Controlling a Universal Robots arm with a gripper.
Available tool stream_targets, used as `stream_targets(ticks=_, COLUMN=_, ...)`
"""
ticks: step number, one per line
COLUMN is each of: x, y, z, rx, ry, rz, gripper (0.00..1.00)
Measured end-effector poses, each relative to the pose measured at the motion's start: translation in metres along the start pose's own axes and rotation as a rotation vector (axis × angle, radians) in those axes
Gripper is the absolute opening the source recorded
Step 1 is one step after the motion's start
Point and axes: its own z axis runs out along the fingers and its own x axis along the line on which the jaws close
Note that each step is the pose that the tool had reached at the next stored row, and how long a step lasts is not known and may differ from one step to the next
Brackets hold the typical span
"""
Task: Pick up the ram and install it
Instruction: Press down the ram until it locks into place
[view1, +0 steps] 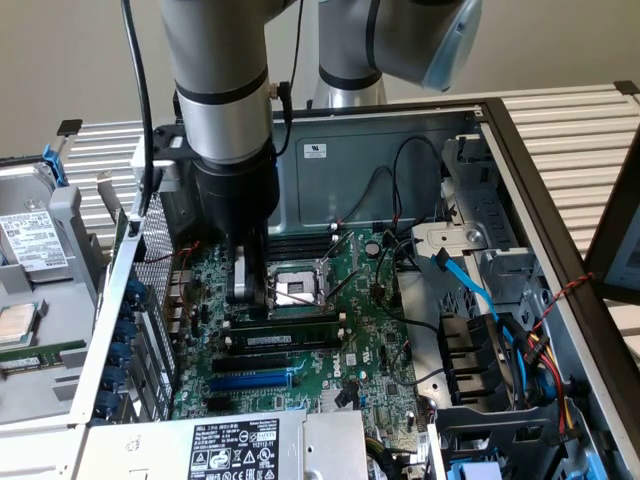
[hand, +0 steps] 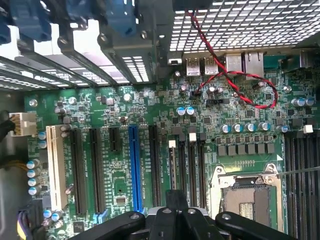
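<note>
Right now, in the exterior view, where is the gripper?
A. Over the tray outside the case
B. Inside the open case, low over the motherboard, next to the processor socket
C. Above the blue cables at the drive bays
B: the gripper sits inside the computer case, low over the green motherboard, beside the processor socket.

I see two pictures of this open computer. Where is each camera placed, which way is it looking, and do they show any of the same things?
Exterior view: off the arm, raised, looking down into the open computer case; the arm's grey body and the shut gripper over the motherboard show.
Wrist view: on the arm's wrist, facing the motherboard from close above; the black gripper shows at the picture's edge.
Shared: the motherboard, the blue slot, the processor socket and the red-black twisted wire.
</note>
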Motion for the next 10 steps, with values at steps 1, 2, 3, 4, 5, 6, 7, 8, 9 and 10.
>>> stream_targets(ticks=1, x=0.001, y=-0.0006, z=-0.0026, rx=-0.0035, ry=-0.0001, rz=0.0, gripper=0.1)
stream_targets(ticks=2, x=0.002, y=-0.0015, z=-0.0049, rx=-0.0081, ry=0.0001, rz=0.0, gripper=0.1)
stream_targets(ticks=3, x=0.002, y=-0.0028, z=-0.0075, rx=-0.0128, ry=0.0002, rz=0.0, gripper=0.1)
stream_targets(ticks=4, x=0.002, y=-0.0047, z=-0.0102, rx=-0.0157, ry=-0.0003, rz=0.0, gripper=0.1)
stream_targets(ticks=5, x=0.002, y=-0.0068, z=-0.013, rx=-0.0185, ry=-0.0007, rz=0.0, gripper=0.1)
stream_targets(ticks=6, x=0.002, y=-0.0098, z=-0.0143, rx=-0.0202, ry=-0.002, rz=0.0, gripper=0.1)
stream_targets(ticks=7, x=0.002, y=-0.0138, z=-0.0145, rx=-0.0209, ry=-0.004, rz=0.0, gripper=0.1)
stream_targets(ticks=8, x=0.001, y=-0.0225, z=-0.0143, rx=-0.0219, ry=-0.0049, rz=0.0, gripper=0.1)
stream_targets(ticks=9, x=0.001, y=-0.0251, z=-0.0143, rx=-0.0225, ry=-0.005, rz=-0.002, gripper=0.1)
stream_targets(ticks=10, x=0.001, y=-0.0252, z=-0.0143, rx=-0.0225, ry=-0.0053, rz=-0.004, gripper=0.1)
